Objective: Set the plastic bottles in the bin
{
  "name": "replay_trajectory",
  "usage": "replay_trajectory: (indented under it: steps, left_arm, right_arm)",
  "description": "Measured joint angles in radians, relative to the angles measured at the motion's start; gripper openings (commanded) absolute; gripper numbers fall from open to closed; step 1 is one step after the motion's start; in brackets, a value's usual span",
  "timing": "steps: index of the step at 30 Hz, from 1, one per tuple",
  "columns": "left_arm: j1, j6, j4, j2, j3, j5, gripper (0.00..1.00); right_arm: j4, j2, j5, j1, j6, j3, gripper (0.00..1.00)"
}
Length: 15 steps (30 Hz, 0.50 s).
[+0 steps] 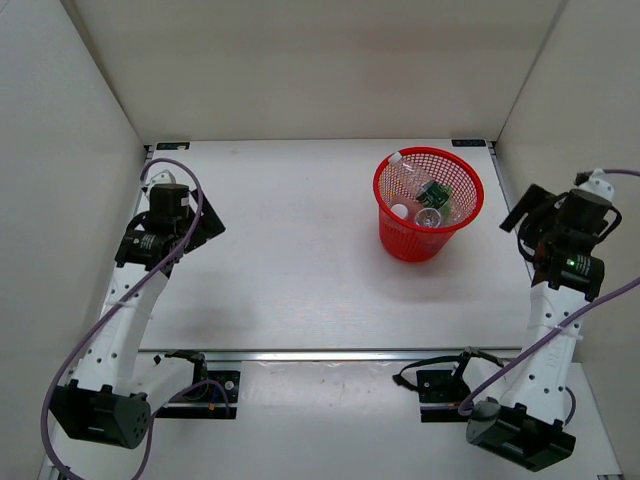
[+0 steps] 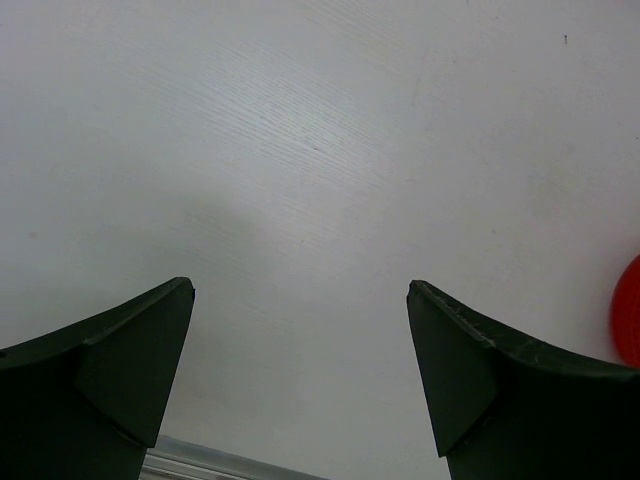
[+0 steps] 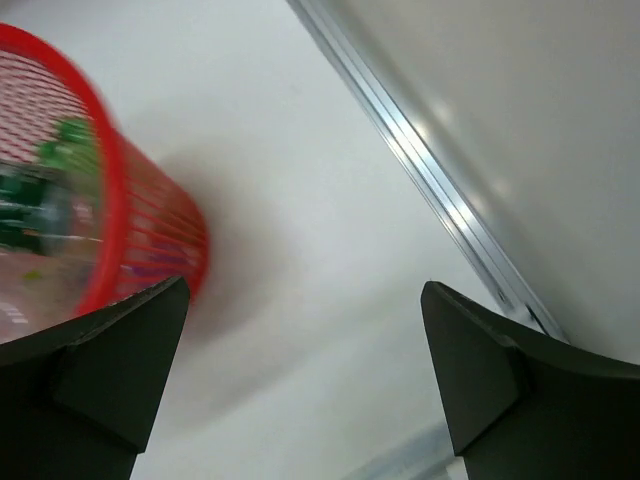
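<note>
Looking finished: bottles (image 1: 430,195) lie in the bin (image 1: 405,240) left of empty, spread right fingers (image 3: 110,360); left fingers (image 2: 110,370) also spread; retreat next.

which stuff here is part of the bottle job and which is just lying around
Job:
- bin
- bottles, all inside the bin

Not the job:
- table
- rail along the table's near edge
</note>
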Motion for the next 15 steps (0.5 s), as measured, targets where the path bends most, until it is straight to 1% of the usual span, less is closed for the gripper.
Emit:
replay_trajectory:
  steps: [2,6,10,15]
  left_arm:
    - [0.000,-0.001,-0.016,-0.017,0.001,-0.014,0.99]
    - [0.000,-0.003,-0.040,-0.031,0.001,-0.027,0.99]
    - [0.000,-0.003,-0.055,-0.034,0.001,-0.040,0.98]
    - [-0.006,-0.002,-0.058,-0.047,0.001,-0.052,0.99]
  right_arm:
    - [-0.070,-0.015,0.056,-0.038,0.015,-0.036,0.99]
    - [-0.145,-0.011,0.156,-0.031,0.037,-0.096,1.00]
    - [-0.181,-0.006,0.183,-0.046,0.055,-0.158,0.99]
    - [-0.190,-0.026,0.201,-0.048,0.069,-0.163,0.99]
